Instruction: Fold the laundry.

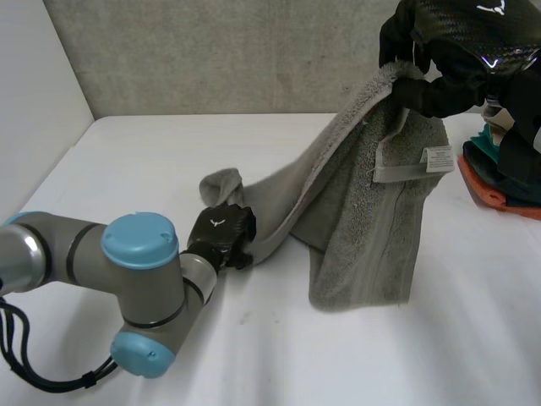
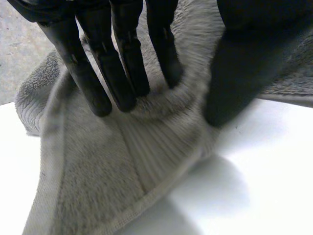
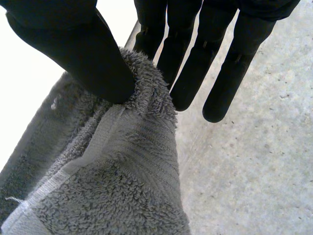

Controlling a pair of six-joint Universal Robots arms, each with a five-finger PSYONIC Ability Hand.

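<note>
Over the middle of the white counter (image 1: pixel 152 161) you have the grey towel (image 1: pixel 363 211) held between both hands. Your left hand (image 1: pixel 221 237) sits low, close to the counter, at the towel's lower left end. In its wrist view the fingers (image 2: pixel 122 63) press onto a ridge of the cloth and the thumb (image 2: pixel 239 73) closes on it from the other side, so this hand is pinching the towel. A bunched bit of towel sticks up just beyond that hand. Your right hand (image 1: pixel 439 76) is raised well above the counter at the far right. Its wrist view shows the thumb (image 3: pixel 73 54) nipping the towel's top edge against the fingers (image 3: pixel 190 63). From that grip the towel hangs in a doubled sheet whose lower hem reaches down to the counter, with a white care label (image 1: pixel 438 159) facing you. Near the hanging towel, at the counter's right edge, lies a stack of folded clothes (image 1: pixel 494 182) in teal and orange.
</note>
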